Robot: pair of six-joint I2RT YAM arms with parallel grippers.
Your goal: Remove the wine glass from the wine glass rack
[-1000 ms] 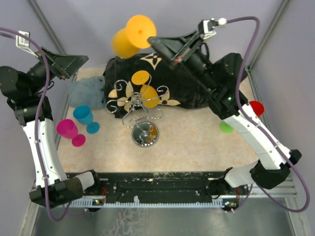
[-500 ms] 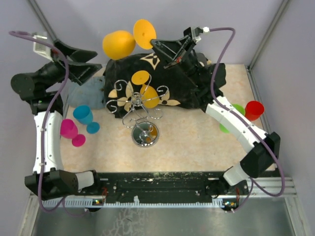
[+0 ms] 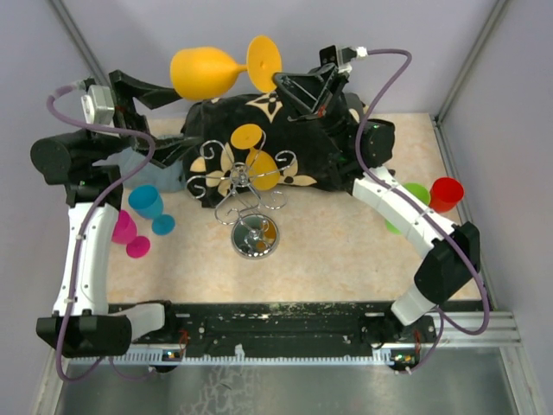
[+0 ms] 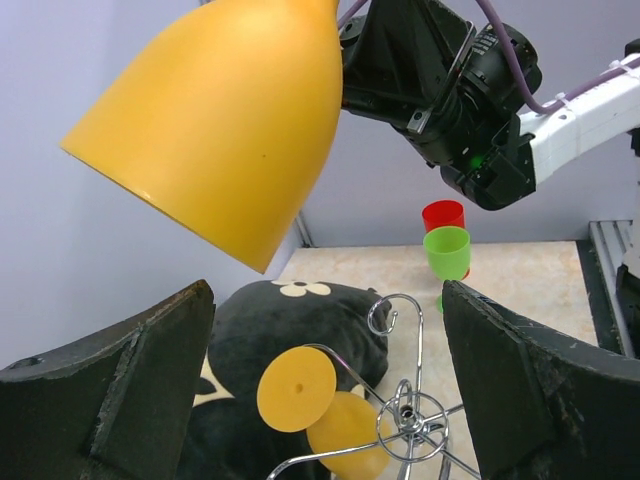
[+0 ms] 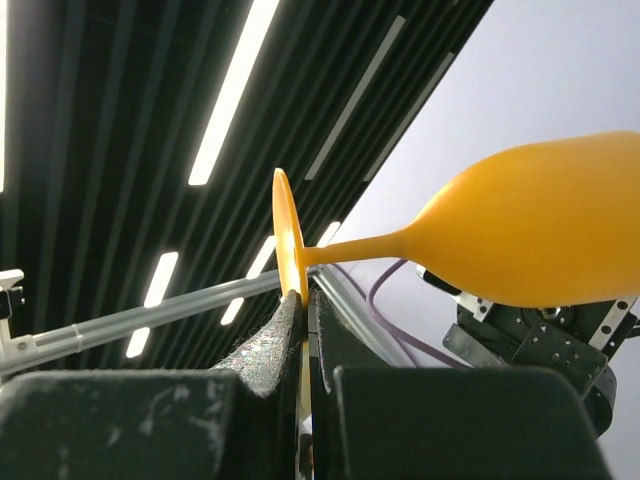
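One yellow-orange wine glass (image 3: 204, 73) hangs high above the tabletop (image 3: 346, 246), clear of the wine glass rack (image 3: 245, 185) and lying on its side. Its rounded bowl points to the left and its flat round foot to the right. The right end effector (image 3: 278, 80) is clamped edge-on across that foot, and the right wrist view shows the thin disc pinched between its two pads with the stem running out level to the bowl. The left end effector (image 3: 177, 117) stands spread wide and empty. In the left wrist view its dark fingers (image 4: 120, 400) sit either side of the frame, with the bowl above them and untouched. Below, the silver wire rack rises on its mirror-bright round base in front of a black flowered cushion (image 3: 333, 160), a second orange glass (image 3: 261, 169) hanging among its curled arms. A second earlier the lifted glass faced the overhead camera almost foot-on; it has since tipped to horizontal. The left arm has swung in from the tabletop's left edge to just beneath the bowl, its jaws opening further. The right arm has folded its elbow inward, uncovering the green glass (image 3: 416, 194) beside the red one (image 3: 447, 192).
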